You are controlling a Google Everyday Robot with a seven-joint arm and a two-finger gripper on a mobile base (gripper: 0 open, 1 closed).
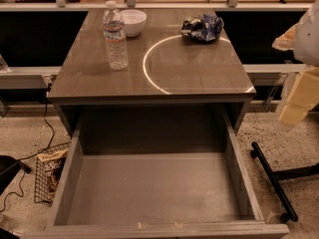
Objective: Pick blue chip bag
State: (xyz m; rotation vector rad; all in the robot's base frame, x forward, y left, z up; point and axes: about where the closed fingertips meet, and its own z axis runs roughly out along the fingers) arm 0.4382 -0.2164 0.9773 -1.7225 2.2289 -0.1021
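The blue chip bag (203, 28) is a small crumpled shiny foil bag, dark blue with black and whitish patches. It lies at the far right of the grey table top (189, 73). My gripper (295, 108) is cream-coloured and hangs at the right edge of the view, off the table's right side. It is well apart from the bag, nearer to the camera and to the right of it. It holds nothing that I can see.
A clear water bottle (115, 36) stands at the far left of the table top, with a white bowl (132, 21) behind it. A deep drawer (154, 188) is pulled open below. A tan snack bag (50, 167) lies in a wire basket on the floor, left. A black stand (273, 178) is on the floor, right.
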